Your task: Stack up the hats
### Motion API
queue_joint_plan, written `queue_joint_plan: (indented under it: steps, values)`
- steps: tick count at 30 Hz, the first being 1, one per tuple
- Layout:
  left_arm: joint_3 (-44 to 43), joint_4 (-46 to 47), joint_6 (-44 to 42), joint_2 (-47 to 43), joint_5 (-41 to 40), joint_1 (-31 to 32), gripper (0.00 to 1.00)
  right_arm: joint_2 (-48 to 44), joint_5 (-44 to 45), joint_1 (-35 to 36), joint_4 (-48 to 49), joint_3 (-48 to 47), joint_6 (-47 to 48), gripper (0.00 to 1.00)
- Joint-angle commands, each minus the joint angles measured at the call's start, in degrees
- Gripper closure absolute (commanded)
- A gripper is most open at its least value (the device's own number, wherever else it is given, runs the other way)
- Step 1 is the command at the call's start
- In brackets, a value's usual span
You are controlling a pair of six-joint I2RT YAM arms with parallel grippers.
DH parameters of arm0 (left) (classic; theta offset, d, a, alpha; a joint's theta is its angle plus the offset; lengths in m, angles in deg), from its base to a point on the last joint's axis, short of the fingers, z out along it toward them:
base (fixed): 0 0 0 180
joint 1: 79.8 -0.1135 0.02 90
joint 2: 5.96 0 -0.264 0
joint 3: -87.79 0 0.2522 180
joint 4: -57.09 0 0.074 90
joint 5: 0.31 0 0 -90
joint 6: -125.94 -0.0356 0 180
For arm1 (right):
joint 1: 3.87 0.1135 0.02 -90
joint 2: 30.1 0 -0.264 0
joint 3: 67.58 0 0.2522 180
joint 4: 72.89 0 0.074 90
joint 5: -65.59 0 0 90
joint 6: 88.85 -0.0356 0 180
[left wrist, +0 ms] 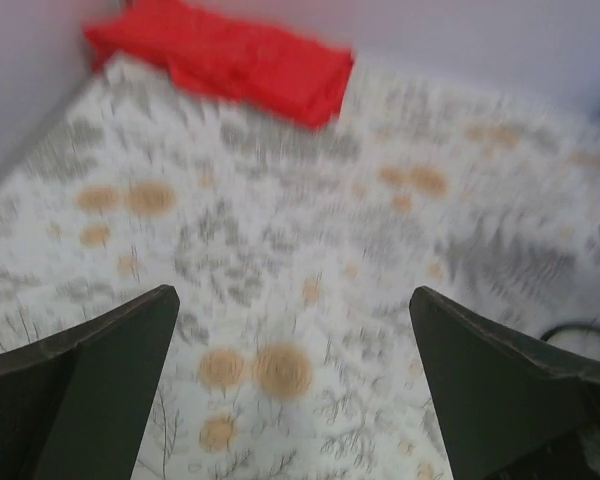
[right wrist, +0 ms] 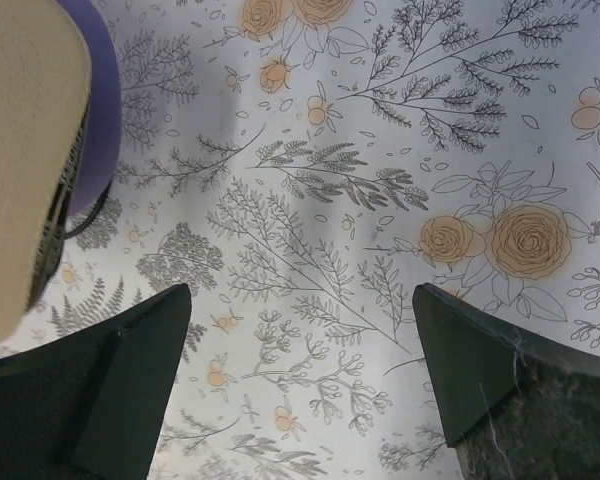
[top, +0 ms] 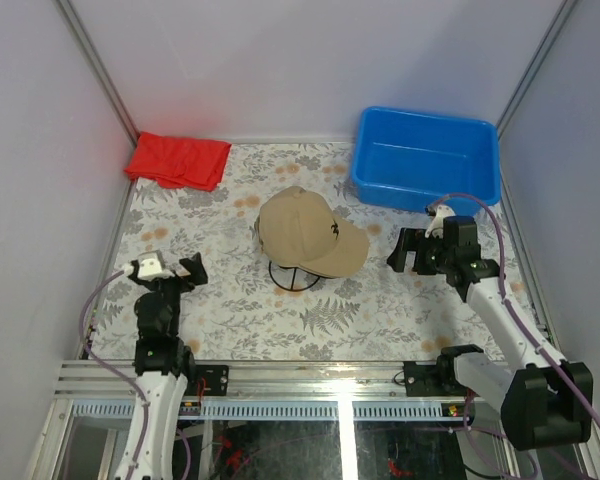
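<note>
Stacked hats point(top: 305, 232) top wire stand point(top: 292, 278), centre | red cloth point(top: 178, 160) 11 o'clock | blue bin point(top: 425, 118) 1 o'clock | left gripper point(left wrist: 292, 295), right gripper point(right wrist: 302, 290) released

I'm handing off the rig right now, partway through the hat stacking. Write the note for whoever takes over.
Left gripper: open, empty, above the tablecloth.
Right gripper: open, empty, right of the pile.
Hats: one pile on the black wire stand mid-table, tan cap on top. The right wrist view shows a purple brim under the tan one.
Done: no loose cap in view, so the stack looks finished.
Left: the caps in the pile can't be counted, so check that.
</note>
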Motion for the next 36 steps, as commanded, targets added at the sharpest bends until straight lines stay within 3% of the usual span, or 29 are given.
queue_joint_plan:
  steps: [1,5,8,9,12,16,20,24,28,36]
  values:
    - [7.06,-2.75,1.98,-13.96,-6.07,-0.18,0.0,-6.76,1.46,0.2,11.49,6.96,6.88,0.01]
    - [6.11,5.3,0.53,-2.12,-2.1,-0.22,0.0,-14.15,15.41,0.1,17.63,13.47,9.16,0.01]
    - [4.71,9.99,-0.24,6.67,-1.19,-0.14,0.0,-20.66,24.78,0.11,27.64,21.47,10.32,0.01]
    - [4.69,10.28,-0.57,7.08,-0.82,-0.18,0.0,-23.21,27.74,0.0,33.27,25.54,10.12,0.01]
    - [5.34,8.7,-0.56,3.46,-0.36,-0.01,0.0,-29.85,33.49,-0.14,37.94,30.23,13.17,0.01]
    - [5.57,7.44,0.36,1.39,-1.75,-0.02,0.0,-34.03,40.23,-0.14,25.03,27.49,13.61,0.01]
    - [5.44,7.65,0.27,2.03,-2.18,-0.04,0.0,-34.58,35.25,-0.13,24.21,29.01,11.97,0.01]
    - [5.48,7.61,0.35,1.76,-1.88,-0.02,0.0,-34.53,28.83,-0.1,31.74,36.23,13.09,0.01]
    - [5.45,7.6,0.35,1.88,-1.92,-0.04,0.0,-42.78,32.23,-0.06,32.87,41.11,12.38,0.01]
    - [5.48,7.57,0.35,1.85,-1.95,-0.05,0.0,-45.09,31.93,-0.06,31.99,42.5,12.33,0.01]
